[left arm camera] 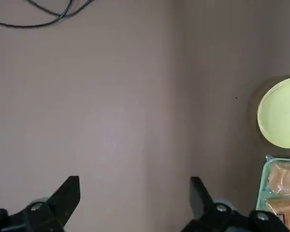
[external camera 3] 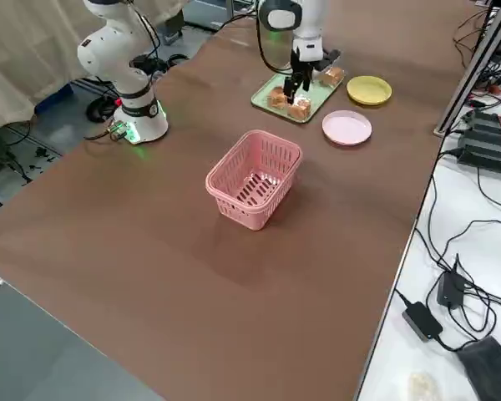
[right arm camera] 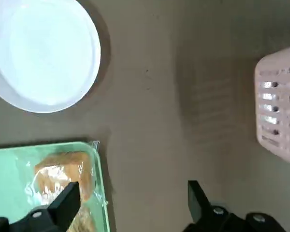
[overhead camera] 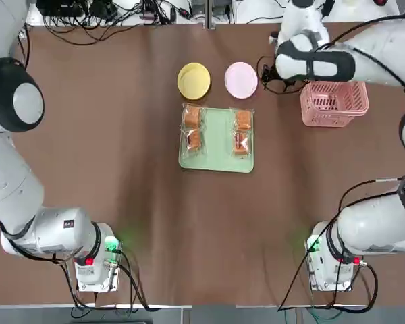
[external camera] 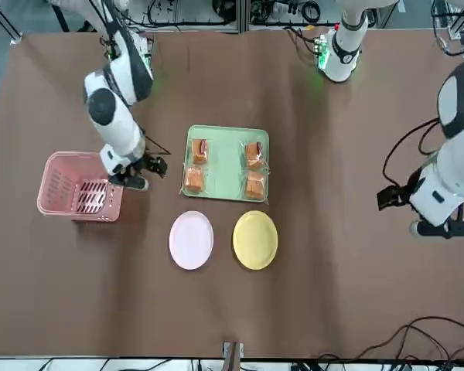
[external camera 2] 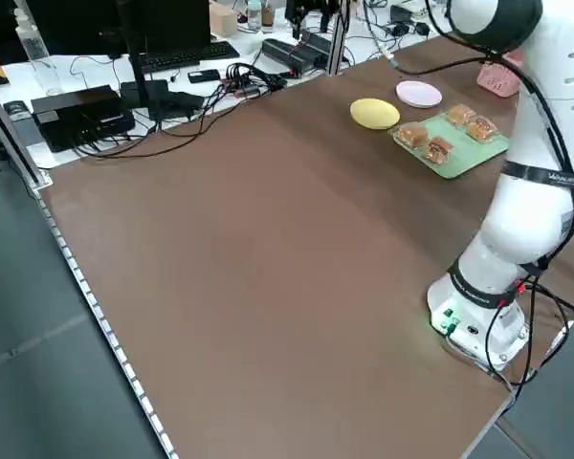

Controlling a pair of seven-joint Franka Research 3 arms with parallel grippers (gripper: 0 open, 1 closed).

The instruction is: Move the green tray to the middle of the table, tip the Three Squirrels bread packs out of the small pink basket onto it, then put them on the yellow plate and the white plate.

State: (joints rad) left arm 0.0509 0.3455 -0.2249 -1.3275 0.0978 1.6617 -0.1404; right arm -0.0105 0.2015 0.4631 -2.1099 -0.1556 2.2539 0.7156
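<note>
4 bread packs [overhead camera: 192,119], 2 plates [overhead camera: 194,80] (yellow, white), 1 tray [overhead camera: 217,138], 1 basket [overhead camera: 334,103].

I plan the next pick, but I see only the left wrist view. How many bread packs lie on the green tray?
Observer: Four bread packs lie on the green tray, two along each short side.
Operator: Is the pink basket empty?
Observer: Yes, the small pink basket stands upright and empty, on the robot's right.
Operator: And the white plate?
Observer: The white plate is bare, beside the yellow plate.
</note>
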